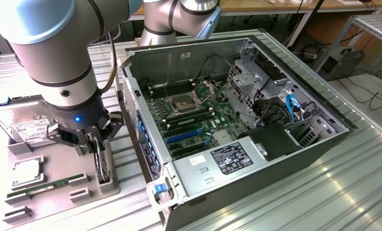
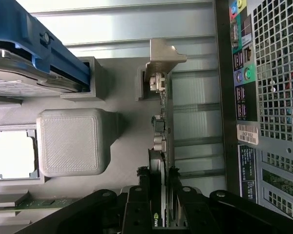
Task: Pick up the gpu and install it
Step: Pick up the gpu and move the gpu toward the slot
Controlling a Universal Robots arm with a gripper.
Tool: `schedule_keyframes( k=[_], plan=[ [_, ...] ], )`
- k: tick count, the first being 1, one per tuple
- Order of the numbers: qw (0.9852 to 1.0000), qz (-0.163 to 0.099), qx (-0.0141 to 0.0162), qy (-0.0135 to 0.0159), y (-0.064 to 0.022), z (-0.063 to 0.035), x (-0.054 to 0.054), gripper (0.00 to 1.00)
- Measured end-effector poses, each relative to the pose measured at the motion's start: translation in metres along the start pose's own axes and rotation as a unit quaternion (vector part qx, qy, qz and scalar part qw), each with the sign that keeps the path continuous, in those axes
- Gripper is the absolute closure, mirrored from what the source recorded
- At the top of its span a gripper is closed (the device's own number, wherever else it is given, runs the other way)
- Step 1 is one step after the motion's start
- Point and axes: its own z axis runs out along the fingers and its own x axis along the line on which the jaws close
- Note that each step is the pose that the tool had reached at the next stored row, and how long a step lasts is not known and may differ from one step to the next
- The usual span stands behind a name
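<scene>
The gpu (image 1: 101,166) is a thin black card standing on edge in a slot of the grey holder tray (image 1: 59,161), at the exterior view's left. My gripper (image 1: 92,144) reaches straight down onto its top edge. In the wrist view the gpu (image 2: 162,127) runs edge-on, its silver bracket end seated in a grey post of the tray. My gripper (image 2: 159,197) is shut on the gpu there, with a black finger (image 2: 138,207) pressed against each face. The card's lower edge still sits in the slot.
The open computer case (image 1: 319,144) lies to the right of the tray, its motherboard (image 1: 191,118) facing up; its rear panel (image 2: 278,97) is close beside the gpu. The tray also carries a hard drive (image 1: 24,126), a processor (image 1: 25,172) and a green memory stick (image 1: 46,186).
</scene>
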Motion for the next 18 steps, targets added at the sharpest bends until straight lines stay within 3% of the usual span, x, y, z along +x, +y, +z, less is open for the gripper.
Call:
schedule_keyframes(
  k=[6, 11, 18],
  plan=[
    [0.9997, -0.023, -0.001, 0.0008, -0.0002, 0.0001, -0.001, 0.74],
    [0.9992, -0.04, -0.0033, 0.0017, 0.0, -0.0002, -0.008, 0.74],
    [0.9989, -0.047, -0.0053, 0.0022, 0.0008, -0.0159, -0.012, 0.74]
  ],
)
